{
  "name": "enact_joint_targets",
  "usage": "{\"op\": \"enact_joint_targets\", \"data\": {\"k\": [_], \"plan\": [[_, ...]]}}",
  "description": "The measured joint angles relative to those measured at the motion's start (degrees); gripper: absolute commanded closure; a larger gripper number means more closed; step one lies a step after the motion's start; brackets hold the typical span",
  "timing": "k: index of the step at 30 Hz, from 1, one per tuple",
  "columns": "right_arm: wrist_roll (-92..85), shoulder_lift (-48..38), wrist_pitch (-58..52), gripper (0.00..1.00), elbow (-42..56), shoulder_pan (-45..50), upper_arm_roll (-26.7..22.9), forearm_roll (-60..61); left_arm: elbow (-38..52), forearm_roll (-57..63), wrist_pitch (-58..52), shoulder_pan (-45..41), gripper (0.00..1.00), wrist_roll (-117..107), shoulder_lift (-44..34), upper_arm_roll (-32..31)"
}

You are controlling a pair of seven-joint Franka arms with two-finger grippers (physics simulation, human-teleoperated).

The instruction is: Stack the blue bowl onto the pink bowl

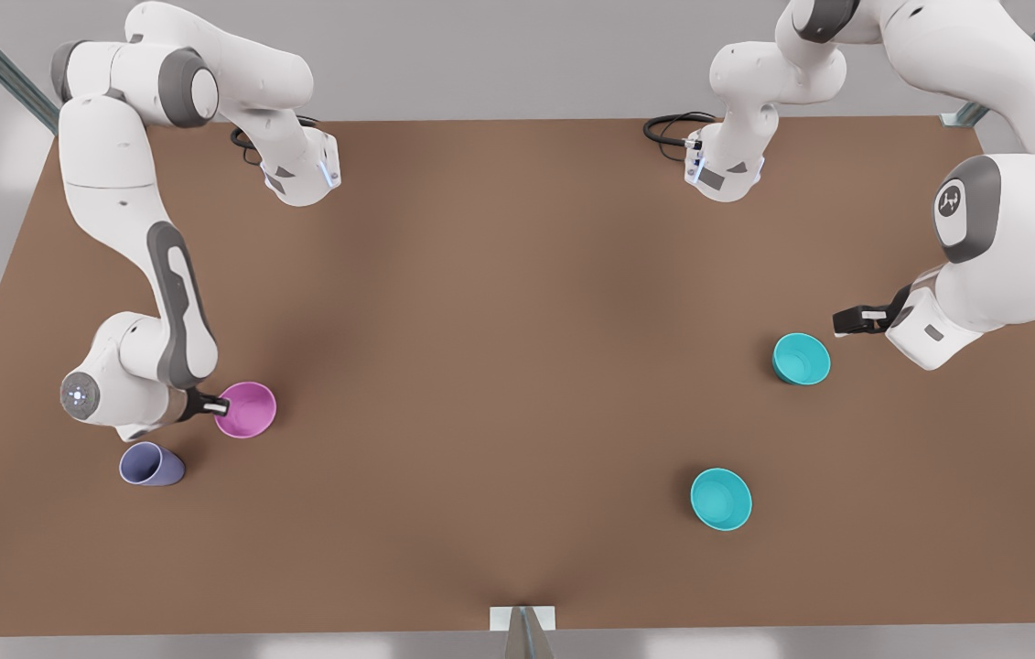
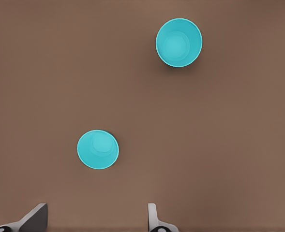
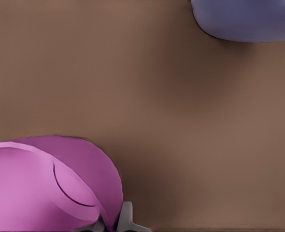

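Left gripper (image 1: 849, 321): spread, empty, hovering just beside the nearer blue bowl (image 1: 801, 358), toward the front view's right.
Blue bowl: upright on table (image 1: 517, 366), another teal bowl (image 1: 721, 499) nearby.
Right gripper (image 1: 220, 406): pinching the pink bowl (image 1: 246, 409) rim.
Pink bowl: front view's left, beside purple cup (image 1: 152, 465), well apart from blue.

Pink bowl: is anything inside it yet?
No bowl inside the pink bowl: both teal bowls sit apart on the table. The right gripper grips its rim, hiding that edge.

I see a matt brown table (image 1: 517, 302) under glossy white arm shells. The pink bowl (image 1: 247, 409) and blue bowl (image 1: 801, 358) look like smooth plastic.
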Motion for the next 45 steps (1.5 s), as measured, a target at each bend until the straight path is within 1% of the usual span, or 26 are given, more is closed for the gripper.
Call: {"op": "enact_joint_targets", "data": {"k": [3, 5, 7, 9, 12, 15, 16, 18, 23, 24, 25, 26, 29, 31, 34, 36, 39, 41, 42, 44, 45], "plan": [[0.0, -1.4, -2.1, 0.79, 2.1, -0.3, 2.1, 1.9, 0.1, 0.0, -0.4, 0.0, 0.0, 0.0, -0.1, 0.0], [0.0, -1.4, -3.2, 0.79, 4.5, -0.1, 4.5, 4.8, 0.1, 0.0, -0.6, 0.0, 0.0, 0.0, -0.2, 0.0], [0.1, -0.2, -3.8, 0.79, 7.8, 0.4, 8.0, 8.9, 0.1, 0.0, -0.8, 0.0, 0.0, 0.0, -0.2, 0.0], [0.6, 2.3, -4.2, 0.79, 12.4, 3.3, 9.9, 13.1, 0.1, 0.0, -1.1, 0.0, 0.0, 0.0, -0.1, 0.0], [2.1, 11.0, -4.5, 0.79, 24.1, 9.8, 10.8, 17.4, 0.1, 0.0, -1.4, 0.1, 0.0, 0.0, -0.1, 0.0], [4.9, 21.9, -4.1, 0.79, 38.1, 17.7, 10.9, 20.2, 0.2, 0.0, -1.5, 0.0, 0.0, 0.0, -0.1, 0.0], [6.1, 24.5, -3.3, 0.79, 41.0, 19.8, 10.9, 20.7, 0.2, 0.0, -1.6, 0.0, 0.0, 0.0, -0.1, 0.0], [8.4, 27.8, -1.0, 0.79, 43.4, 23.1, 11.0, 21.4, 0.3, 0.0, -1.6, 0.0, 0.0, 0.0, 0.0, 0.0], [13.7, 30.8, 3.8, 0.79, 45.0, 27.6, 10.8, 22.0, 0.2, 0.0, -1.7, 0.1, 0.0, 0.0, 0.1, 0.0], [14.7, 31.2, 4.6, 0.61, 44.9, 28.0, 10.8, 22.0, 0.2, 0.0, -1.7, 0.1, 0.0, 0.0, 0.1, 0.0], [15.7, 31.4, 5.4, 0.49, 44.9, 28.1, 10.8, 21.9, 0.3, 0.0, -1.6, 0.1, 0.0, 0.0, 0.1, 0.0], [16.6, 31.6, 6.2, 0.0, 44.9, 28.2, 10.8, 21.9, 0.3, 0.0, -1.6, 0.1, 0.0, 0.0, 0.1, 0.0], [19.0, 31.6, 7.8, 0.0, 44.7, 28.4, 10.8, 21.9, 0.2, 0.0, -1.6, 0.1, 0.0, 0.0, 0.2, 0.0], [20.5, 29.2, 8.2, 0.0, 44.3, 27.4, 10.9, 22.1, 0.2, -0.1, -1.6, 0.1, 0.0, -0.1, 1.0, 0.0], [22.5, 23.6, 5.5, 0.0, 43.3, 22.6, 10.9, 23.1, 0.4, -0.1, -1.7, 0.4, 0.0, -0.4, 1.2, 0.8], [23.2, 17.1, -1.3, 0.0, 40.4, 13.4, 10.8, 22.2, 0.4, -0.2, -1.8, 0.5, 0.0, -0.6, 1.5, 1.3], [22.6, 7.6, -18.4, 0.0, 38.3, -3.5, 10.5, 15.6, -0.9, -0.4, -2.0, 1.0, 0.0, -0.8, 1.1, 3.0], [21.5, 1.1, -27.3, 0.0, 32.0, -9.8, 10.4, 12.5, -10.3, -0.5, 1.0, 1.6, 0.0, -0.7, -1.5, 4.3], [20.9, -2.1, -30.3, 0.0, 28.6, -10.5, 10.4, 11.4, -15.3, -0.8, 3.9, 2.2, 0.0, -0.6, -1.5, 4.8], [19.1, -10.8, -33.1, 0.0, 18.4, -10.6, 10.8, 8.4, -27.2, -2.0, 12.2, 2.8, 0.0, 0.2, -1.4, 5.8], [18.0, -15.0, -33.9, 0.0, 14.5, -10.4, 10.9, 6.5, -30.8, -3.5, 16.1, 3.1, 0.0, 1.0, -1.1, 7.0]]}}
